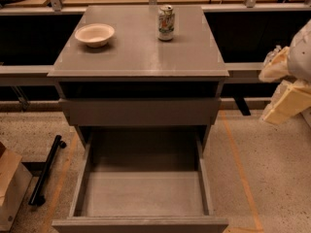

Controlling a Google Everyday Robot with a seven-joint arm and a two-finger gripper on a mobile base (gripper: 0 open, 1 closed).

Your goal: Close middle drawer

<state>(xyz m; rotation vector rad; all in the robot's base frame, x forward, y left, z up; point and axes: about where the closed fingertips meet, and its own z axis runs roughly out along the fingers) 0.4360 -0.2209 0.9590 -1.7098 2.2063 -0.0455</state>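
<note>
Camera view: the middle drawer (141, 224) stands pulled far out beneath the bench (141, 57), which carries a bowl (95, 34) and a can (166, 22). The hand (284, 93) hangs at the right edge, well apart from the drawer. It is spread; whether it is closing, one cannot tell.
</note>
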